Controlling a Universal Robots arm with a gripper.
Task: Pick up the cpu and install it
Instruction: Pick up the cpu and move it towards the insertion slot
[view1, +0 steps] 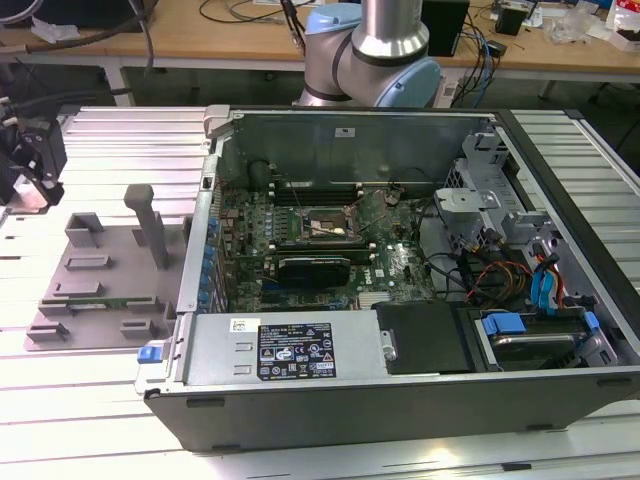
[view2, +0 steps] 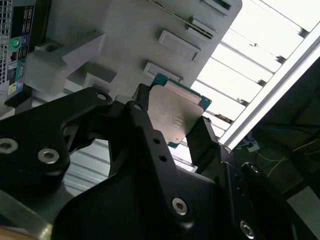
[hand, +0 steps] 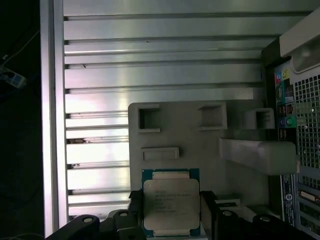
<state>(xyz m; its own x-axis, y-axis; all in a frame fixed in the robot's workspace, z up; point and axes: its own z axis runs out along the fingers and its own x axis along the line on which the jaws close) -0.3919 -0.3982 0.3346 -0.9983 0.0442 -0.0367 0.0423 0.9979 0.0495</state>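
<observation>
Holds the cpu (hand: 171, 202) in the black gripper (hand: 171, 199). Pinches it on two opposite edges with the fingers (view2: 201, 139), closed only as far as the chip lets them. Shows the chip's shiny grey top and thin green rim in both wrist views.

Hangs over the grey block (hand: 200, 145), close to one of its edges. Seems to be lifted off the block and not touching it, though it is hard to be sure from these angles. Has little raised boxes and bars on the block below the chip.

In the exterior view, sits far over at the exterior view's left, above the silver table (view1: 110, 135) with its long ribs. Stays well apart from the open computer case (view1: 400, 400) there, with the grey block between the two.

Has a green board (view1: 400, 265) lying flat inside the case, with a dark square socket (view1: 318, 225) near its middle. Has the round silver and blue arm (view1: 385, 45) standing behind the case.
</observation>
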